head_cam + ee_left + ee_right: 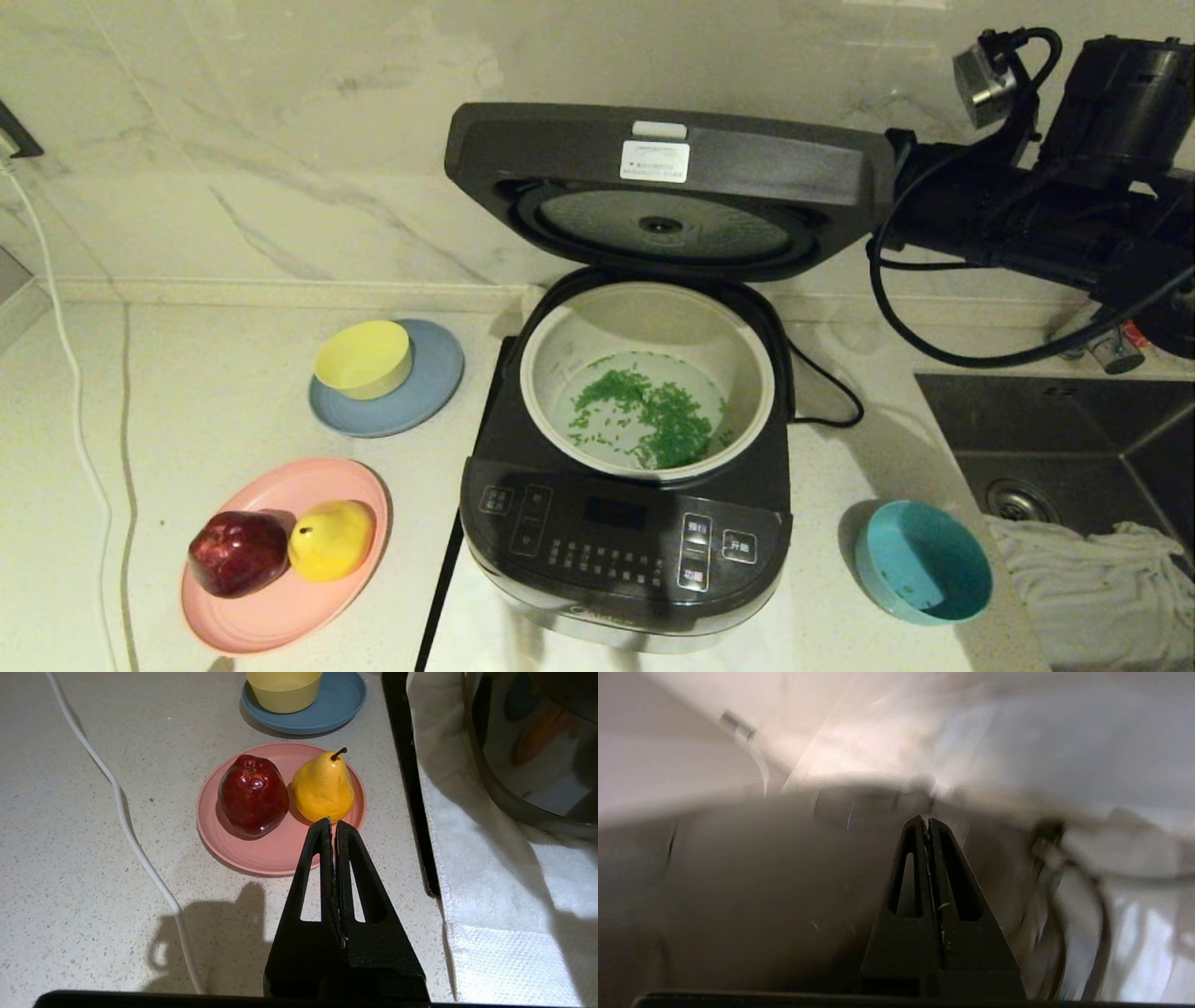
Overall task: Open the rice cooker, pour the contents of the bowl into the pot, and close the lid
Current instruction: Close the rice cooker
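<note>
One lid [667, 177] raised | right gripper [928, 822] closed behind its right edge

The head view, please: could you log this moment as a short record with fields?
lid: dark grey hinged lid raised, grey underside showing
pot: cream-white inner pot holds green chopped bits
bowl: small teal-blue bowl upright on the counter right of the cooker
right gripper: shut, behind the lid
left gripper: shut, near the pink plate
</note>
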